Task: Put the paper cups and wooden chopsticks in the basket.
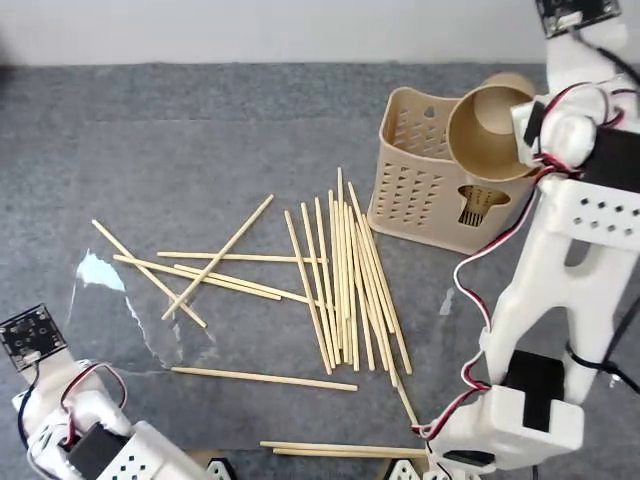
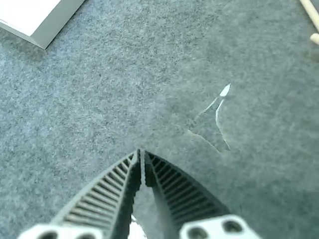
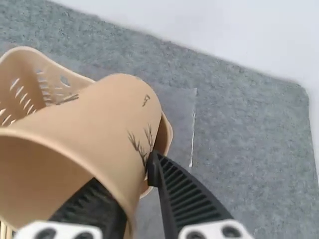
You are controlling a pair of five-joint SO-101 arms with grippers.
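My right gripper (image 3: 124, 172) is shut on a tan paper cup (image 3: 84, 134), held tilted over the beige basket (image 3: 30, 79). From above, the paper cup (image 1: 490, 130) hangs with its mouth facing the camera, over the right part of the basket (image 1: 420, 180). Several wooden chopsticks (image 1: 345, 280) lie scattered on the grey mat, left of and in front of the basket. My left gripper (image 2: 142, 157) is shut with nothing in it, low over bare mat at the near left corner.
A clear plastic sheet (image 1: 130, 310) lies on the mat at the left, its torn edge (image 2: 217, 112) in front of my left gripper. A white box (image 2: 35, 17) sits on the mat. Two chopsticks (image 1: 340, 450) lie by the front edge.
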